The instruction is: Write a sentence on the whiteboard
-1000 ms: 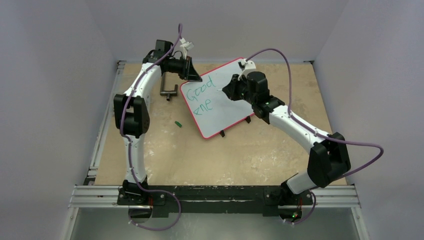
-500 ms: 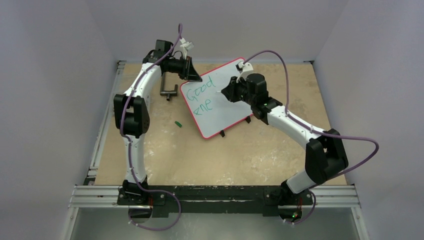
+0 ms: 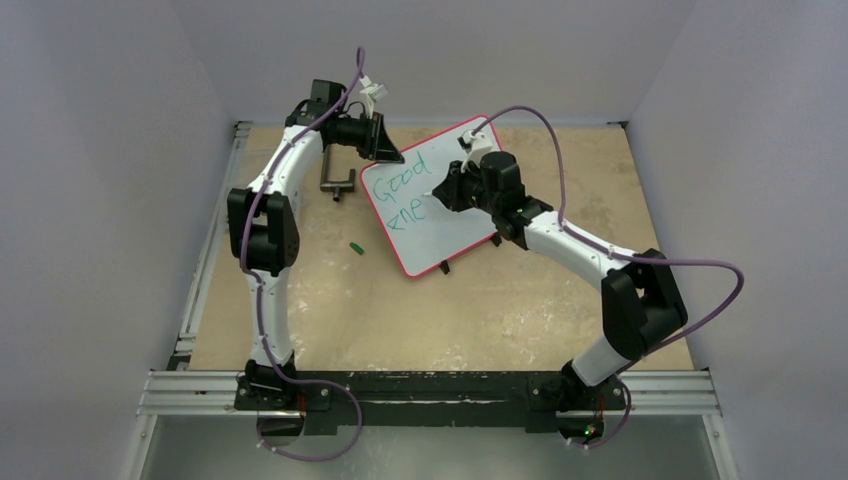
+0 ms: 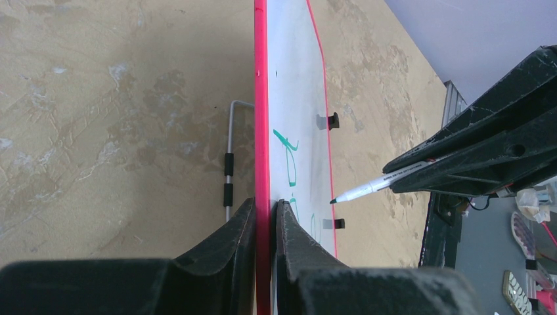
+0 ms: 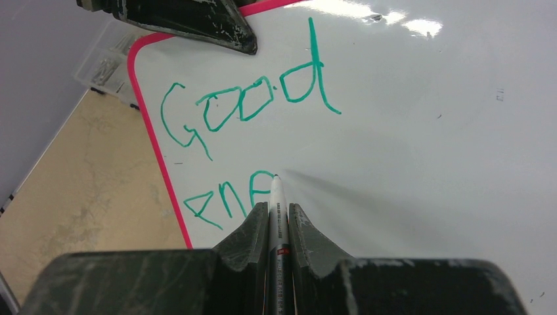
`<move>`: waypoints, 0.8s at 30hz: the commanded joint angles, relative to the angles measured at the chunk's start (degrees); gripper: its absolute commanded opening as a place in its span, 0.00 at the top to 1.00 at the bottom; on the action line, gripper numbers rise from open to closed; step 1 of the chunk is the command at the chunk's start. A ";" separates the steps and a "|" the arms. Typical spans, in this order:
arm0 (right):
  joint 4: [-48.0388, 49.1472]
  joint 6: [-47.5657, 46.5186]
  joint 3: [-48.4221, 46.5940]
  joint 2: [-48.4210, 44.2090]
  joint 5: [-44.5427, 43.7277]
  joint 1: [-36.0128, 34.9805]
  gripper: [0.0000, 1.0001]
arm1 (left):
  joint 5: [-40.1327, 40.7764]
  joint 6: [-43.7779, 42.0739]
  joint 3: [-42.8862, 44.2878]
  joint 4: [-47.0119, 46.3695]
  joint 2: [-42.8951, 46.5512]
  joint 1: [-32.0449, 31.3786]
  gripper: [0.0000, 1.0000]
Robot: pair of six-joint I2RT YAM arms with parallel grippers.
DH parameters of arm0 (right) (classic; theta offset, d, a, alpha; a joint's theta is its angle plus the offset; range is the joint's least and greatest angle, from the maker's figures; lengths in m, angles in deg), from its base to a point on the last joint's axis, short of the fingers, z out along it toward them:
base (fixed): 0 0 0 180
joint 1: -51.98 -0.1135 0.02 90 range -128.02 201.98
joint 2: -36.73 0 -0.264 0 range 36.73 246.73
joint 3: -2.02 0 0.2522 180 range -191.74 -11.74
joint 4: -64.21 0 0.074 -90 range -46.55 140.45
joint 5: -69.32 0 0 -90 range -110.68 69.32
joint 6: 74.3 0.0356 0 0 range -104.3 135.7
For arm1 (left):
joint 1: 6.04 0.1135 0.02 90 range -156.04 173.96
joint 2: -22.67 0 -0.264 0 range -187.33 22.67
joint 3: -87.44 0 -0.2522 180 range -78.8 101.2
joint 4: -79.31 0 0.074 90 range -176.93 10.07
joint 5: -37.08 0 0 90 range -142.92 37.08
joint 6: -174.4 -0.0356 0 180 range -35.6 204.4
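The whiteboard (image 3: 455, 225) stands tilted at the table's back, red-framed. The sentence (image 3: 400, 187) in green reads "Good" with "ene" below it, and it also shows in the right wrist view (image 5: 249, 105). My left gripper (image 3: 387, 150) is shut on the board's upper left edge, the jaws pinching the red frame (image 4: 261, 98) from both sides (image 4: 266, 205). My right gripper (image 3: 440, 190) is shut on a white marker (image 5: 276, 197). The marker tip is at the top of the last green letter in the second line. I cannot tell if it touches.
A green marker cap (image 3: 355, 246) lies on the table left of the board. A metal bracket (image 3: 338, 180) sits behind the board's left edge. Two black clip feet (image 3: 446, 267) hold the board's lower edge. Purple walls close in the table.
My right arm has moved a little to the left, carrying the marker tip from right of "Good" down to the end of "ene". The left arm and the board have not moved.
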State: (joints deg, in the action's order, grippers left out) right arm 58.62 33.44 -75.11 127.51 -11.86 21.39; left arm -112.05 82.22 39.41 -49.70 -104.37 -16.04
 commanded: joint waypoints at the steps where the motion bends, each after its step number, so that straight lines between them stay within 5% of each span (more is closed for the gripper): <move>1: 2.29 -0.24 -3.01 1.28 0.67 -0.60 1.00 | -0.19 -3.74 -0.09 -0.78 3.05 -0.55 1.00; 24: -0.07 -0.69 0.99 1.74 -4.60 -0.79 1.00 | -0.19 -3.86 -0.18 -0.73 3.38 -0.55 1.00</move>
State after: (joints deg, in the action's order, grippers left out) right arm 58.90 33.61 -76.25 130.74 -13.80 20.73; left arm -111.63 82.16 39.41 -49.54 -104.37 -16.04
